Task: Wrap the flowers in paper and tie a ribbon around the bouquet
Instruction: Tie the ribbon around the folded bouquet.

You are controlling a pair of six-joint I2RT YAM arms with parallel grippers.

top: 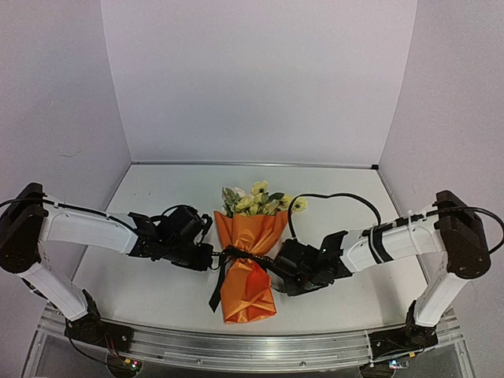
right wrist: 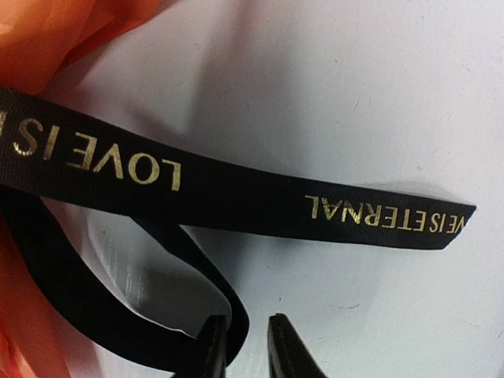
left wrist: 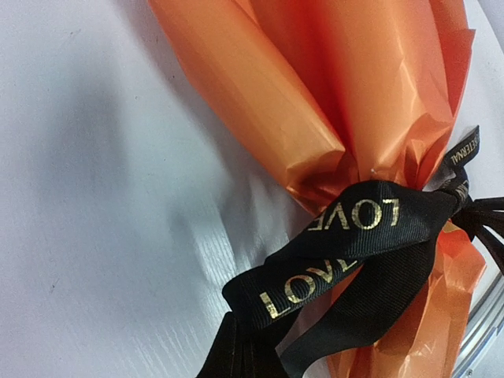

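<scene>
Curving between the right gripper (right wrist: 246, 350) tips, ribbon (right wrist: 236, 189) loop (gold-lettered)

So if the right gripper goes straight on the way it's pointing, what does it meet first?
Most likely the black fabric ribbon: a loop of it curls just ahead of the right gripper, between its slightly parted jaws. Depth is unclear, so it might pass over.

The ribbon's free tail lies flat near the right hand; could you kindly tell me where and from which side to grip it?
I would grip the ribbon a little back from its cut end, across its narrow width. It lies flat on the table, so the right hand should probably come from above, one finger at each long edge.
</scene>
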